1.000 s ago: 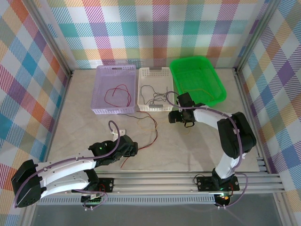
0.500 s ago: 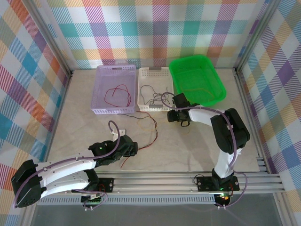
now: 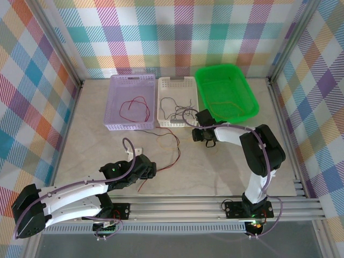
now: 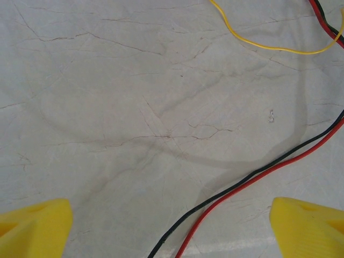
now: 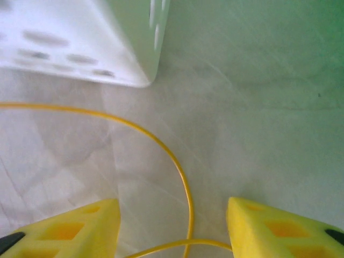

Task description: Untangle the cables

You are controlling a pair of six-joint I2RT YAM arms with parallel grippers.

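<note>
Cables, hair-thin glossy strands of red, black and yellow, curve loosely over the veined, marble-look surface, their long axis running away from the near wall of the perforated white basket. Farther from the basket, the left end effector stands wide apart over the red-and-black pair. At the basket's near corner, the right end effector is apart, astride the yellow strand.

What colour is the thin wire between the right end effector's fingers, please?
Yellow; the thin wire shows best in the right wrist view.
</note>
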